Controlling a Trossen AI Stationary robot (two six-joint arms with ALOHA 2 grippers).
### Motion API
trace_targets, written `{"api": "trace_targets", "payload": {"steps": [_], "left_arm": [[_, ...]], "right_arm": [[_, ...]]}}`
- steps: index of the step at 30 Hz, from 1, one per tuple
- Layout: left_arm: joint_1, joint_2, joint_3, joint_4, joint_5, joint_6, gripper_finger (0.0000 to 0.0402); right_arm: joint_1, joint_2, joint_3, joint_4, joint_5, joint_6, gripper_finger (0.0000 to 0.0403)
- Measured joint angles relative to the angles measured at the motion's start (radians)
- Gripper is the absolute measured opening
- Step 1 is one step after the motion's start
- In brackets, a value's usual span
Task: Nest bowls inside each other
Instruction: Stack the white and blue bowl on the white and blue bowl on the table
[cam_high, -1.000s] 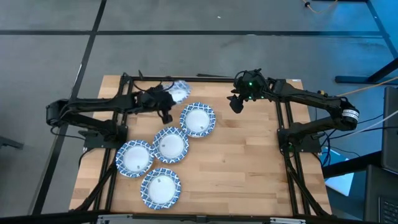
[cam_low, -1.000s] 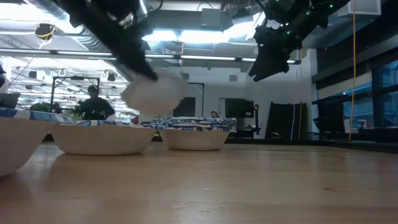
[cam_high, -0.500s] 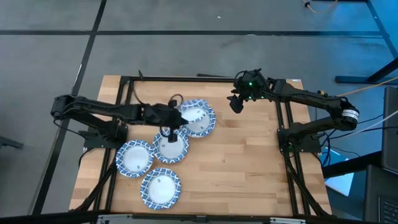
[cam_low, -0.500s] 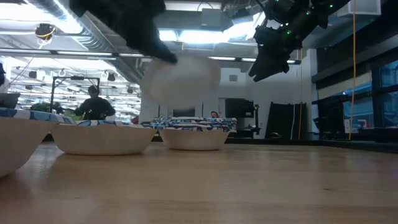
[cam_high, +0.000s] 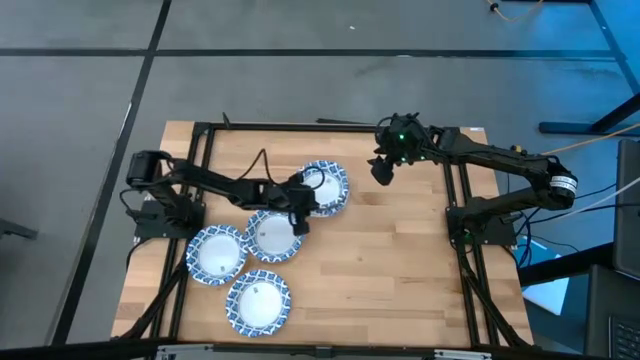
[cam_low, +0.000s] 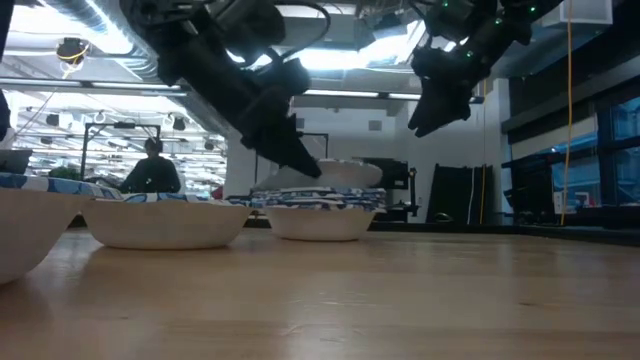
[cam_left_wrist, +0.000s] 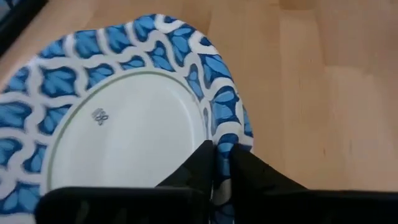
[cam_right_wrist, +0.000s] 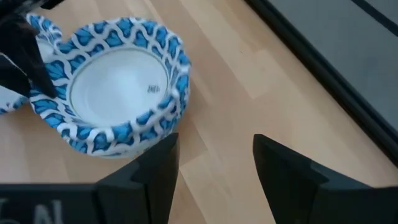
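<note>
Several blue-and-white patterned bowls stand on the wooden table. My left gripper is shut on one bowl, which sits over another bowl at the far middle of the table. Three single bowls rest on their bases nearer: one beside the stack, one to its left, one by the near edge. My right gripper hovers open, raised, to the right of the stack; the right wrist view shows the stacked bowls ahead of it. My left gripper pinches the upper bowl's patterned rim on its near-left side, one finger inside the bowl and one finger outside. It comes in slanting down from the table's left. The bowl is about level, just above the bowl beneath.
Black frame rails run along the table's left and right sides. Bare wood spreads over the right and near-right part of the table. Beyond the far edge, the low view shows a room with a person far off.
My left gripper has carried its bowl from the far left of the table rightward and down, from well above the bowls to just over the far middle bowl. The bowl has gone from tilted and raised to about level just above that bowl.
</note>
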Motion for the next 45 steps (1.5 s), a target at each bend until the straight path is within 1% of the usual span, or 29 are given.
{"api": "trace_targets", "payload": {"steps": [4, 7, 9, 12, 17, 20, 23, 29, 33, 34, 40, 43, 45], "left_arm": [[0.0, 0.001, 0.023, -0.004, -0.001, -0.025, 0.0073], [-0.003, -0.01, 0.04, -0.007, -0.062, -0.016, 0.0104], [-0.005, -0.016, 0.054, 0.004, -0.081, 0.032, 0.0118], [-0.005, -0.024, 0.065, 0.001, -0.085, 0.065, 0.0124], [-0.005, -0.024, 0.066, -0.01, -0.084, -0.014, 0.0126], [-0.009, -0.024, 0.066, -0.011, -0.084, -0.02, 0.013], [-0.01, -0.024, 0.066, -0.011, -0.082, -0.044, 0.015], [-0.014, -0.024, 0.066, -0.018, -0.074, -0.078, 0.0216], [-0.033, -0.052, 0.065, -0.029, -0.074, -0.088, 0.0228], [-0.04, -0.064, 0.065, -0.055, -0.074, -0.086, 0.0229], [-0.096, -0.163, 0.064, -0.352, -0.074, -0.073, 0.0227], [-0.13, -0.204, 0.064, -0.451, -0.074, -0.095, 0.0228], [-0.152, -0.222, 0.064, -0.472, -0.074, -0.095, 0.0228]], "right_arm": [[0.0, 0.0, 0.0, -0.033, 0.0, -0.026, 0.0205], [0.0, 0.0, 0.0, -0.036, 0.0, -0.052, 0.0205], [0.0, 0.0, 0.0, -0.035, 0.0, -0.054, 0.0205], [0.0, 0.0, 0.0, -0.034, 0.0, -0.055, 0.0205], [0.0, 0.0, 0.0, -0.034, 0.0, -0.087, 0.0205], [0.0, 0.0, 0.0, -0.033, 0.0, -0.096, 0.0205], [0.0, 0.0, 0.0, -0.032, 0.0, -0.102, 0.0205], [0.0, 0.0, 0.0, -0.031, 0.0, -0.102, 0.0205], [0.0, 0.0, 0.0, -0.032, 0.0, -0.102, 0.0205], [0.0, 0.0, 0.0, -0.035, 0.0, -0.102, 0.0205], [0.0, 0.0, 0.0, -0.045, 0.0, -0.105, 0.0205], [0.0, 0.0, 0.0, -0.045, 0.0, -0.106, 0.0205], [0.0, 0.0, 0.0, -0.045, 0.0, -0.106, 0.0205]]}}
